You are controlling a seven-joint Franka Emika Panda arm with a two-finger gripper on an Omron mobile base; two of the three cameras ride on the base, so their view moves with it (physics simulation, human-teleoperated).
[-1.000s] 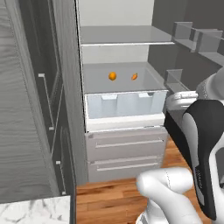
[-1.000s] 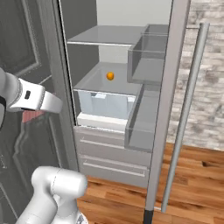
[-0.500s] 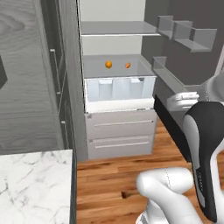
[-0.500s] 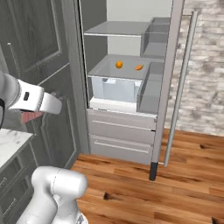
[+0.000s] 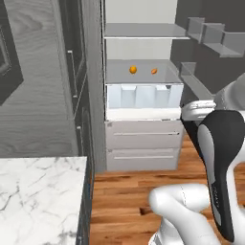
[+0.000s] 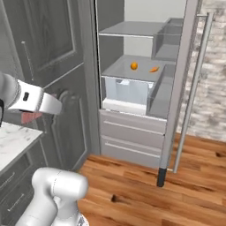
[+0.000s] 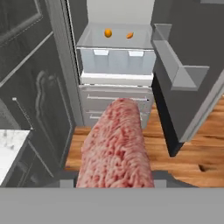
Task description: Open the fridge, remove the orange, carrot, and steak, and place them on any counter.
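Note:
The fridge [image 5: 143,129] stands open, its door [image 6: 183,84] swung out to the right. On its grey shelf lie the round orange [image 5: 133,70] [image 6: 133,66] [image 7: 108,33] and, just right of it, the tapered carrot [image 5: 154,71] [image 6: 154,69] [image 7: 130,35]. My gripper [image 6: 37,114] is shut on the pinkish-red steak [image 7: 116,148] [image 6: 28,118], held in the air well in front of the fridge. A corner of the white marble counter [image 5: 38,191] [image 6: 11,137] [image 7: 9,151] lies low on the left, beside the gripper. The steak hides my fingertips in the hand view.
Dark grey panelled cabinets [image 5: 43,86] [image 6: 48,53] stand left of the fridge. The door's shelves [image 7: 177,70] and its long bar handle [image 6: 194,88] jut out on the right. A white drawer bin [image 5: 143,95] sticks out under the shelf. Wooden floor [image 6: 145,185] lies in front.
The whole view has shifted: the base has backed away from the fridge, which now looks farther off, and the marble counter has come into view at the lower left. The steak stays gripped.

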